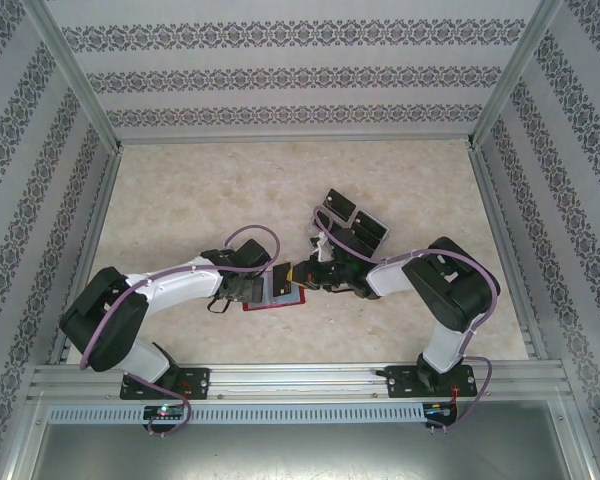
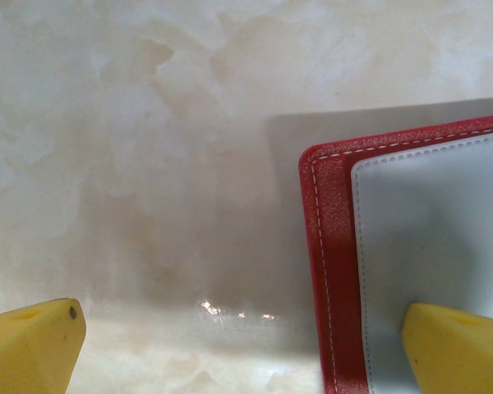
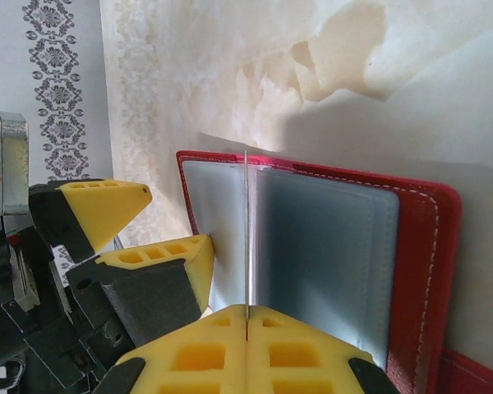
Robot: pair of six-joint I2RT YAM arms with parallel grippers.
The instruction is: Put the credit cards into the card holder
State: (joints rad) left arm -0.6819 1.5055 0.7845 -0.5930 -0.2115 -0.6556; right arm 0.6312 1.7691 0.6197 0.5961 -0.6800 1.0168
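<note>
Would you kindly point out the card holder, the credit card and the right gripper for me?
card holder (image 2: 333, 271), left wrist view, red stitched border.
credit card (image 3: 246, 238), right wrist view, its thin upright edge.
right gripper (image 3: 246, 318), right wrist view, where its jaws meet.

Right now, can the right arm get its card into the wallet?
Probably yes: the right gripper holds the card edge-on at the open wallet, with nothing between them; the left gripper sits to one side.

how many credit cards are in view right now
4. Held card edge-on in the right gripper at the card holder; three more cards on the table. Others may be hidden.
</note>
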